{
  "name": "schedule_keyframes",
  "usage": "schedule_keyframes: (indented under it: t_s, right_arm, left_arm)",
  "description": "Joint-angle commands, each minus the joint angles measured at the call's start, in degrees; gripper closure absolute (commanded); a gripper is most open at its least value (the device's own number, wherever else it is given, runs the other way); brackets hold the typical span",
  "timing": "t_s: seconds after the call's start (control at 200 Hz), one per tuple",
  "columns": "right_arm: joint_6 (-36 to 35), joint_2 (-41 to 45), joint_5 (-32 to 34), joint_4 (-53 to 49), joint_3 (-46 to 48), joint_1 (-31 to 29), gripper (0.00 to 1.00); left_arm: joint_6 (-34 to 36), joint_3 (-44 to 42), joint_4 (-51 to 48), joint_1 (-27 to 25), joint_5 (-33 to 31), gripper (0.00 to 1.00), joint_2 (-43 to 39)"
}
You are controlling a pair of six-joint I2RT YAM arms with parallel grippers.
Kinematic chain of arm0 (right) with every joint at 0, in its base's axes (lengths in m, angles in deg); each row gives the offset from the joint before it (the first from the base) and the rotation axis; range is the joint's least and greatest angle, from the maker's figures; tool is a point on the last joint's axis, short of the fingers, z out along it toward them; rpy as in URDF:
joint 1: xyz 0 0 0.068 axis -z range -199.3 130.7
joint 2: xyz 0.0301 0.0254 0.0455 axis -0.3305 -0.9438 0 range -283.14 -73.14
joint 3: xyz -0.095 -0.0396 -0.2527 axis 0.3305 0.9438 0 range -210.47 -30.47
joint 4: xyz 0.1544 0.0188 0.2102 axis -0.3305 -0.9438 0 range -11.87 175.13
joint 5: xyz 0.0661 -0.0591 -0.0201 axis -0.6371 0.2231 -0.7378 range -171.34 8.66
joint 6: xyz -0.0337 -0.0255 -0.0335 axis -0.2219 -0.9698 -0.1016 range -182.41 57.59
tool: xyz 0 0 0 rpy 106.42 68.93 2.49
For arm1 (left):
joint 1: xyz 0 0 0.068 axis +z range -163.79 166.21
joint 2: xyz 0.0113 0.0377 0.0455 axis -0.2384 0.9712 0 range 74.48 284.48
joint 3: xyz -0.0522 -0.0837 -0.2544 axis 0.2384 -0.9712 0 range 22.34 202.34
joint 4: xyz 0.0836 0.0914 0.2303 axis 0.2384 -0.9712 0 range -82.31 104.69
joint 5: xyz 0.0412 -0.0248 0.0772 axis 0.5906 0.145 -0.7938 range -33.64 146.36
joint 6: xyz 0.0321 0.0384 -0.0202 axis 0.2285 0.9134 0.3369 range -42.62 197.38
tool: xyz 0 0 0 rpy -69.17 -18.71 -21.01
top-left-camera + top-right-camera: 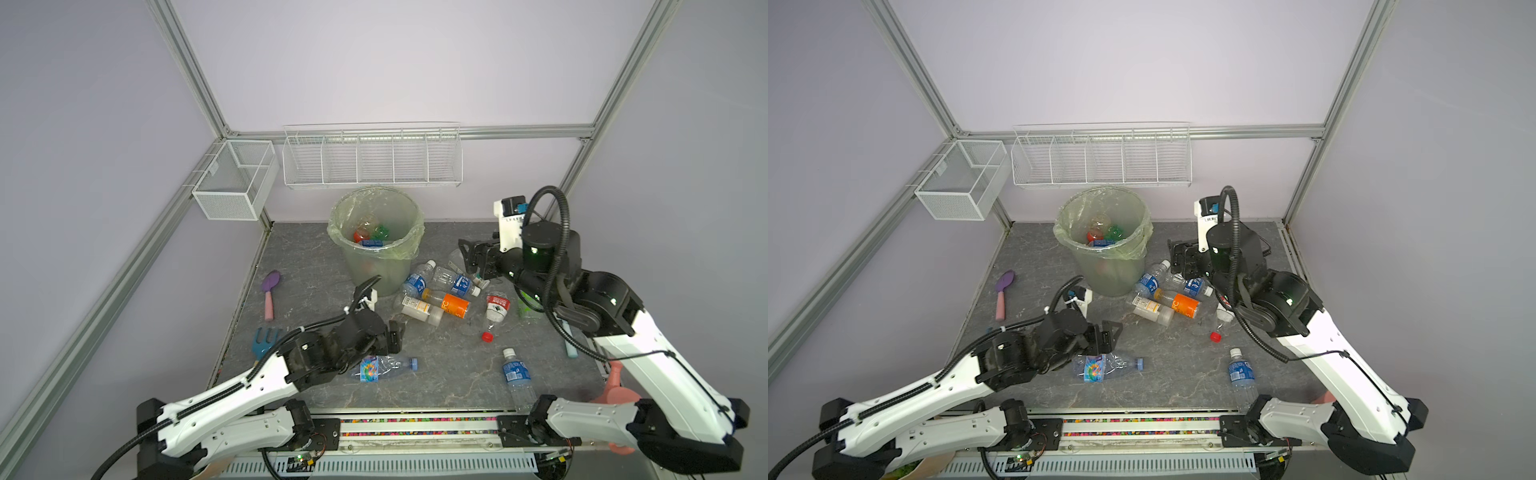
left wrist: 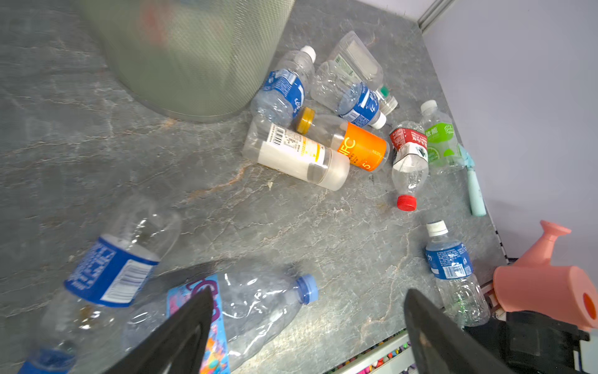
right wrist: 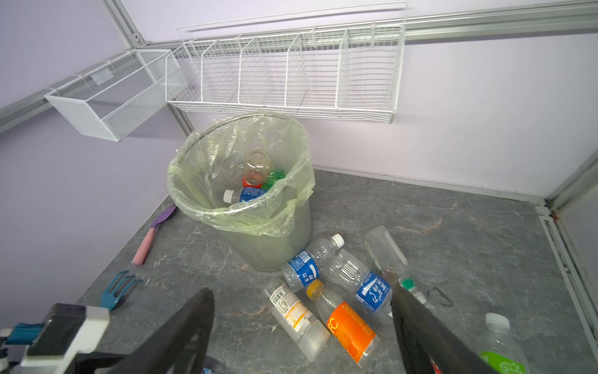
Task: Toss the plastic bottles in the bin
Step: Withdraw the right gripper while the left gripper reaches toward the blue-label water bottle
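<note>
Looks down past the left end effector (image 2: 309, 294), jaws wide apart and empty, onto a crushed multicoloured-label bottle (image 2: 259, 307) lying on the bench (image 2: 97, 145), with a blue-label bottle (image 2: 110, 268) just beside. Finds a cluster of bottles (image 2: 297, 158) at the foot of the bin (image 2: 194, 64), and a white-capped bottle (image 2: 451, 268) near the bench edge, close to a pink watering can (image 2: 547, 291)

Soft, even, bright light here; I see only faint shadows on the worktop (image 1: 457, 374). The bin (image 2: 194, 58), at eleven o'clock, is blurred in my left wrist view.
</note>
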Motion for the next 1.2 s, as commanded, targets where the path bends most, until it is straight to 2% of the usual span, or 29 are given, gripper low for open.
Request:
schedule_keyframes:
  t_s: [0.0,0.205,0.485,0.785,1.195]
  right_arm:
    - [4.24,2.96,8.35,-2.71,3.01,0.12,0.12]
    - [15.02,7.56,17.86,-16.74,5.05,2.11,0.12]
    - [26.04,18.41,21.85,-22.37,15.66,3.30,0.12]
    - [32.52,25.31,28.04,-30.14,16.58,3.41,0.12]
    - [33.75,27.14,27.15,-30.67,18.83,3.45,0.12]
  left_arm:
    - [-1.53,4.73,3.83,-2.51,-1.67,0.08,5.88]
    - [-2.10,11.95,7.58,-5.79,2.44,0.08,18.59]
    - [-2.83,24.01,10.08,-8.47,10.04,0.08,35.61]
    - [-4.28,36.20,10.34,-11.05,15.08,0.08,49.61]
    - [-6.85,49.82,4.66,-14.27,17.68,0.08,63.49]
